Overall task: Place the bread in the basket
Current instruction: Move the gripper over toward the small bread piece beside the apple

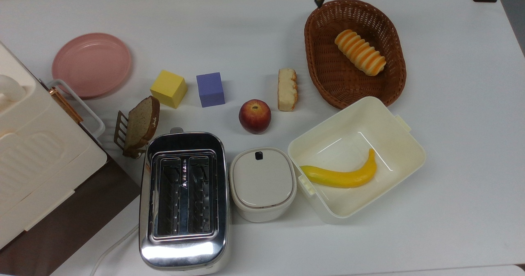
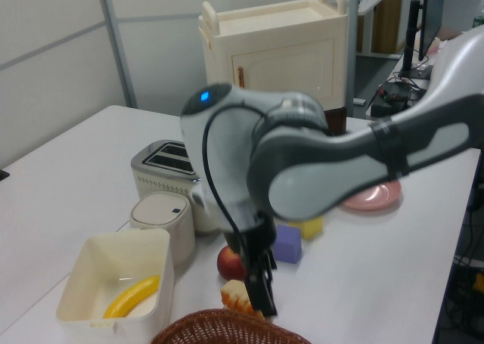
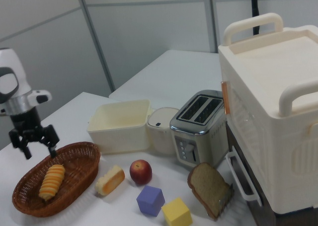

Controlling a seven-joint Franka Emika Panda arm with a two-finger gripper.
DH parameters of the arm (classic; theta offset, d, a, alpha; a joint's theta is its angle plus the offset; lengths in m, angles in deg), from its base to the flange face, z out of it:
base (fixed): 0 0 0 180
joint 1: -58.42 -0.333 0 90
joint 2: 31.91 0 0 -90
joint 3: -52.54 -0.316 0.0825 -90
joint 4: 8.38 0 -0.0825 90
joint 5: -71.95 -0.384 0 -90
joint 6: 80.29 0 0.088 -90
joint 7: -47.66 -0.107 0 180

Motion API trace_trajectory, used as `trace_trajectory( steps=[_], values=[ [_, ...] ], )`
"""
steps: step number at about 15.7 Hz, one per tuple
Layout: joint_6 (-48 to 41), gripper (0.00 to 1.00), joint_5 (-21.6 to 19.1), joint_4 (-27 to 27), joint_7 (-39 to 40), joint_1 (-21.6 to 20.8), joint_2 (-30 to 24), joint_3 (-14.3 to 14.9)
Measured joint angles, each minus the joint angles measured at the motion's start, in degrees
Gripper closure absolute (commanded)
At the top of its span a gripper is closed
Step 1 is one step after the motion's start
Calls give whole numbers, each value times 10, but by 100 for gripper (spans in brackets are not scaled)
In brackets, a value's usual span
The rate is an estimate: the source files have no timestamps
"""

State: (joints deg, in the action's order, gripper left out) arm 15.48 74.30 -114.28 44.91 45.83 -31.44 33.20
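The end effector (image 3: 35, 142) hangs spread and empty above the wicker basket's (image 3: 79, 156) far rim, while the bread (image 1: 287, 89) lies on the desk between apple (image 1: 254, 116) and basket (untouched), so reaching appears underway; next it must descend over the bun.

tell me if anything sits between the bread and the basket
Nothing visible does. The bread lies on bare table just off the basket, on the top view's left; the apple sits on the bread's other side.

no readable text, labels or numbers anywhere.
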Motion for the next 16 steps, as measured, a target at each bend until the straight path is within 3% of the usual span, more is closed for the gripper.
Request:
trace_trajectory(
  steps=[5, 9, 11, 13, 16],
  values=[
    [1, 0, 12, -37, 0, -3, 0, -45],
    [1, 0, 16, -37, -10, 28, -7, -36],
    [5, 0, 17, -36, -23, 45, -10, -3],
    [24, 0, 17, -37, -55, 45, -10, 50],
    [72, 0, 17, -40, -164, 28, -6, 126]
  ],
)
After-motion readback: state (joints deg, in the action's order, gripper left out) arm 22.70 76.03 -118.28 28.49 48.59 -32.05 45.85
